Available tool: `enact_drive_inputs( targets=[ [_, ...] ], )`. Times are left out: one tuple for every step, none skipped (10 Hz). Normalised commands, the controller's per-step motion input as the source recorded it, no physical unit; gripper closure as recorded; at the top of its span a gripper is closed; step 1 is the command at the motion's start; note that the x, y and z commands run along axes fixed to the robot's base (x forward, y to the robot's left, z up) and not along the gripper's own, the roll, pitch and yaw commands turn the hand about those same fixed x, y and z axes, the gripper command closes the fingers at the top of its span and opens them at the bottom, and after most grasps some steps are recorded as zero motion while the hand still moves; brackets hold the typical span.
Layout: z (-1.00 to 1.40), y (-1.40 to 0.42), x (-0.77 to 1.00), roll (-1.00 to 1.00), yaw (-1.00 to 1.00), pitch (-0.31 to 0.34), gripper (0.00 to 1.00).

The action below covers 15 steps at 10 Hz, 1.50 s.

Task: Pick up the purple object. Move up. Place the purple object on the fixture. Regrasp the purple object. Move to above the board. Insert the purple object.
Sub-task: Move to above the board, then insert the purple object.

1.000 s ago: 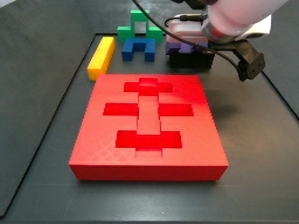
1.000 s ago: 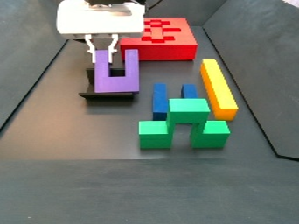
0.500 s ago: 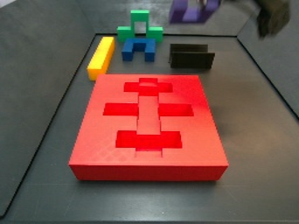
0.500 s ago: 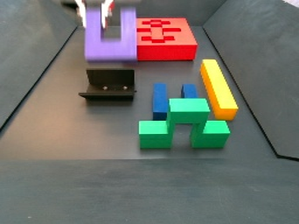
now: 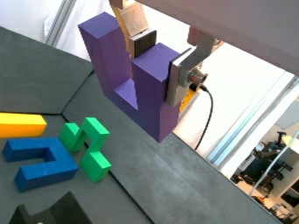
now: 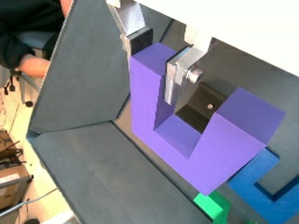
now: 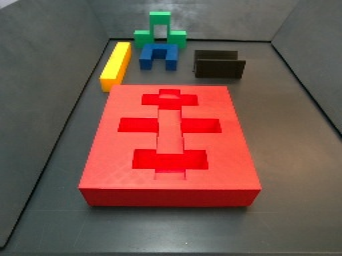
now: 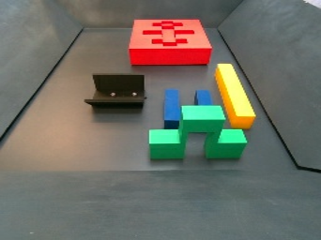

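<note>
In both wrist views my gripper (image 5: 162, 63) (image 6: 156, 59) is shut on one prong of the purple object (image 5: 112, 66) (image 6: 193, 133), a U-shaped block hanging high above the floor. Its other prong stands free, and the notch is open. Through the notch in a wrist view shows the dark fixture (image 6: 205, 103) below. In both side views the fixture (image 7: 219, 66) (image 8: 119, 92) stands bare, and neither gripper nor purple object appears there. The red board (image 7: 167, 140) (image 8: 170, 42) lies flat with its cross-shaped cut-outs unfilled.
A yellow bar (image 7: 116, 64) (image 8: 234, 94), a blue arch block (image 7: 160, 55) (image 8: 172, 105) and a green block (image 7: 160, 30) (image 8: 201, 131) are grouped beside the fixture. Dark walls ring the floor.
The gripper has risen from the fixture with the purple object in its grip, climbing out of both side views. The fixture is left bare.
</note>
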Motion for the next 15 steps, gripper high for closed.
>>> enact_drive_inputs(
  targets=[
    [0.28, -1.4, -1.09, -1.0, -0.07, 0.076, 1.0],
    [0.28, -1.4, -1.1, -1.0, -0.06, 0.077, 1.0],
    [0.3, -1.4, -1.23, -1.0, -0.05, 0.042, 1.0],
    [0.28, -1.4, -1.24, -1.0, -0.04, 0.039, 1.0],
    [0.29, -1.4, -1.25, -1.0, -0.04, 0.036, 1.0],
    [0.28, -1.4, -1.26, -1.0, -0.03, 0.041, 1.0],
    [0.1, -0.48, -0.48, -1.0, -0.03, 0.031, 1.0],
    [0.04, -0.22, -0.25, -1.0, -0.02, 0.028, 1.0],
    [0.02, -0.01, -0.03, -1.0, -0.02, 0.038, 1.0],
    [0.01, 0.01, -0.04, -1.0, -0.03, 0.022, 1.0],
    [-0.02, 0.04, -0.04, -0.72, -0.02, -0.006, 1.0],
    [0.01, 0.02, -0.05, -0.45, -0.01, -0.02, 1.0],
    [-0.01, 0.02, -0.04, -0.3, -0.01, -0.03, 1.0],
    [0.0, 0.02, -0.03, -0.21, -0.01, -0.029, 1.0],
    [0.0, 0.0, 0.28, -0.14, 0.0, 0.0, 1.0]
  ],
)
